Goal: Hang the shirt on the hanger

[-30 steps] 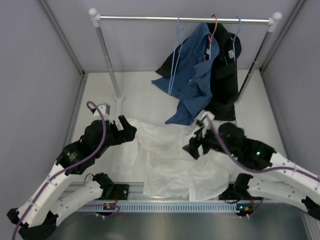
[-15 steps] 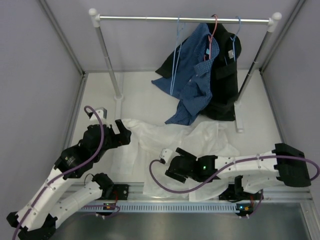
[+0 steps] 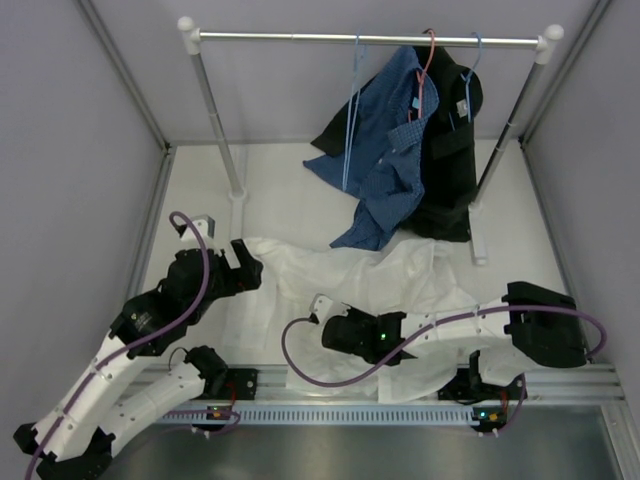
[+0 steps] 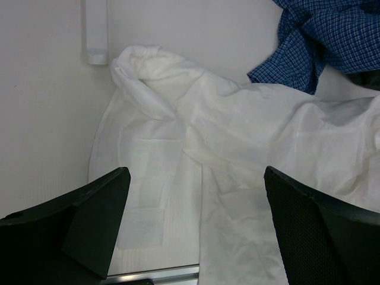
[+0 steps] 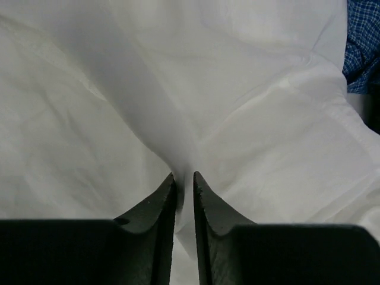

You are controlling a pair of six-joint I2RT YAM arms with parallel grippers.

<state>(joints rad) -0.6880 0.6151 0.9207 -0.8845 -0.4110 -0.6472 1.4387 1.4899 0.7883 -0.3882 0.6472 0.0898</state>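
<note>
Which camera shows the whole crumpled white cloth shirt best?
The top camera: the crumpled white cloth shirt lies spread out, partly under the right arm. The left wrist view shows only part; the right wrist view shows just a fold pinched in the right claw.

I count three garments: one white shirt (image 3: 335, 290), one checked shirt (image 3: 390, 150), one black garment (image 3: 450, 165). Three hangers: one light-blue hanger (image 3: 350, 110), one red hanger (image 3: 429, 58), one blue hanger (image 3: 472, 62). There is one rail (image 3: 300, 37), and two arms, the left arm (image 3: 160, 300) and the right arm (image 3: 460, 322).
</note>
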